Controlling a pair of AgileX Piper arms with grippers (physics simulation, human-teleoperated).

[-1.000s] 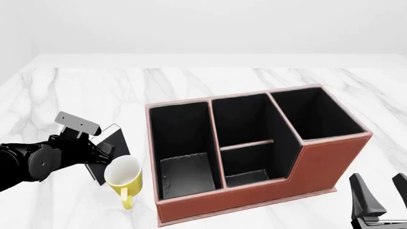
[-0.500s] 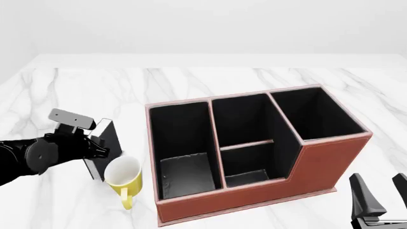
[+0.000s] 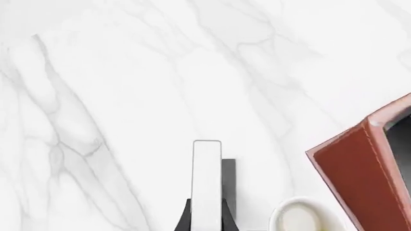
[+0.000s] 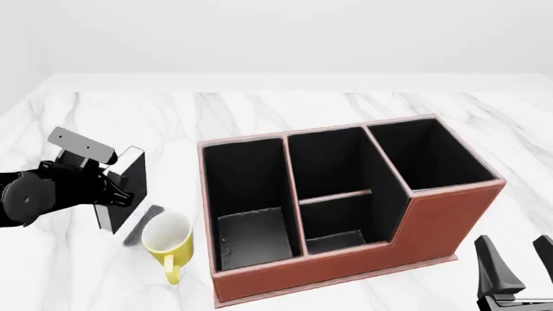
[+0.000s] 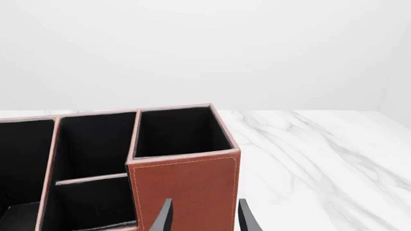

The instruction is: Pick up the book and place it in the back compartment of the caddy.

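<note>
— Book [image 4: 129, 188]: what does it look like?
— Thin, black covers, white page edge. The left fingers [image 3: 207, 219] pinch it above the counter [image 4: 129, 123], near the left edge. The right fingers [image 5: 204, 216] are spread apart.

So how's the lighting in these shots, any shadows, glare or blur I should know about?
Front view: flat, even light, sharp throughout; the lifted book casts a soft grey shadow beside the mug. Left wrist view: bright marble table but veins readable, no blur. Right wrist view: the caddy stitching is crisp, its black interior nearly featureless.
</note>
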